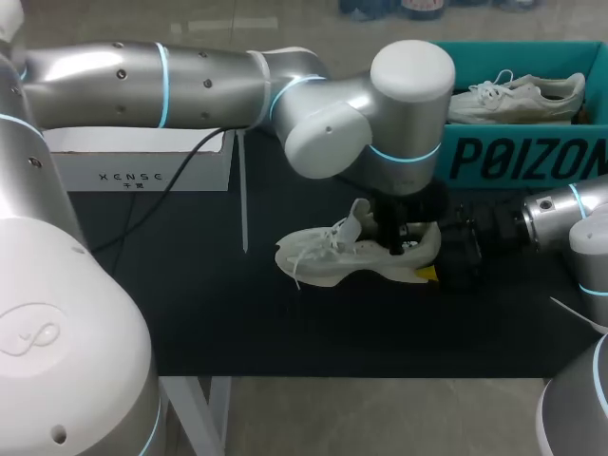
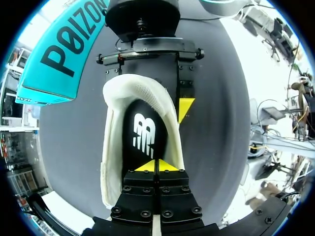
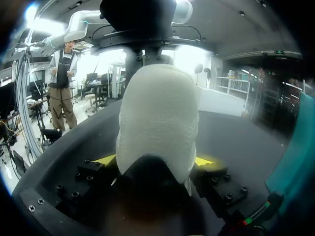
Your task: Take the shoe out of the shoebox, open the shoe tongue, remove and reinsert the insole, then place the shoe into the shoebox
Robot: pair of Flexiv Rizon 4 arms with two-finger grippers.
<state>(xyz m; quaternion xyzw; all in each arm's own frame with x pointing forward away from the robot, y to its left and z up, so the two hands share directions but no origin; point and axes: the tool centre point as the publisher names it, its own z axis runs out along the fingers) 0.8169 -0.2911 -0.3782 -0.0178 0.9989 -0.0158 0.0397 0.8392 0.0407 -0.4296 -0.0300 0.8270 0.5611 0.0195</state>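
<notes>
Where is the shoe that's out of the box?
The shoe lies on the mat right of centre in the head view, before the shoebox, heel in the right gripper, left gripper in its opening.

1. You see the cream knit-cloth shoe, rough-textured; its black insole is smooth.
2. Your teal cardboard shoebox looks matt.
3. The black table mat is matt; your silver left arm is satin metal.
</notes>
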